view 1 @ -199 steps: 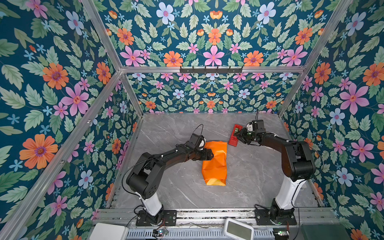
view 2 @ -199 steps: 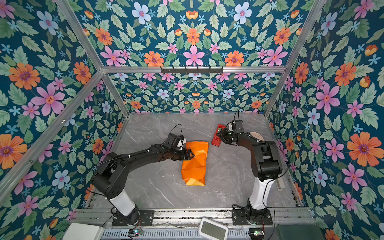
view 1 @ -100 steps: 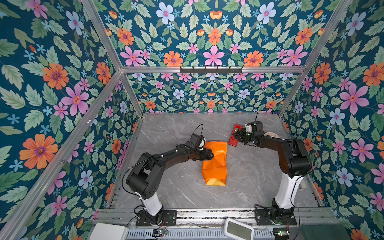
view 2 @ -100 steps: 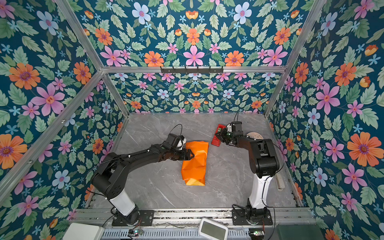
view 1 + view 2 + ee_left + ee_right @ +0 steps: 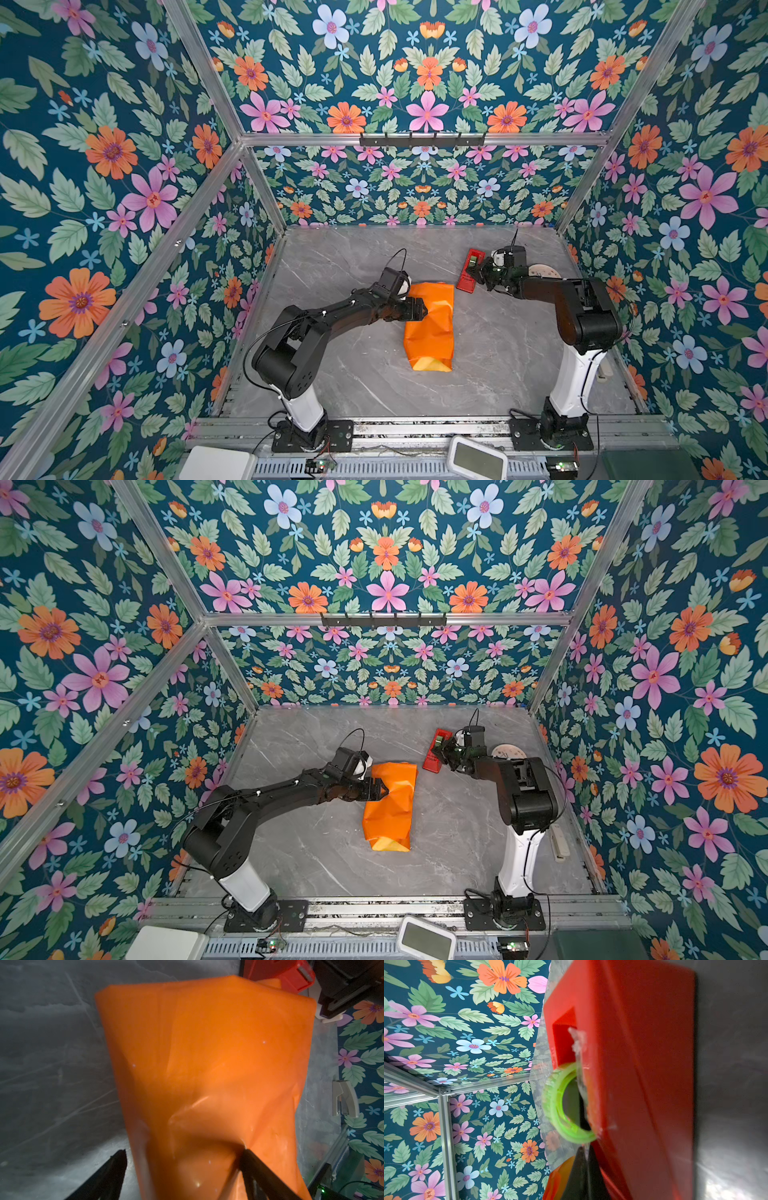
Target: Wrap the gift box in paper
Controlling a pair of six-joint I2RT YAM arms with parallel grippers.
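The paper (image 5: 430,328) (image 5: 390,808) lies mid-table as a creased orange bundle, with its yellow face showing at the near end. The gift box is hidden. My left gripper (image 5: 419,309) (image 5: 382,789) stands open over the bundle's far left part. In the left wrist view one finger (image 5: 249,1159) presses into the paper (image 5: 207,1053) and the other hangs over bare table beside it. My right gripper (image 5: 471,270) (image 5: 436,750) is at the red tape dispenser (image 5: 465,282) (image 5: 643,1064). Its jaws are shut (image 5: 584,1153) on clear tape just off the green roll (image 5: 550,1105).
A white round disc (image 5: 540,272) lies behind the right arm. A grey clip-like piece (image 5: 559,841) rests along the right wall. Flowered walls enclose the grey marble table (image 5: 498,353) on three sides. A white device (image 5: 478,459) sits on the front rail.
My right gripper has edged closer to the tape dispenser and its jaws have shut there. The left arm and the paper have not moved.
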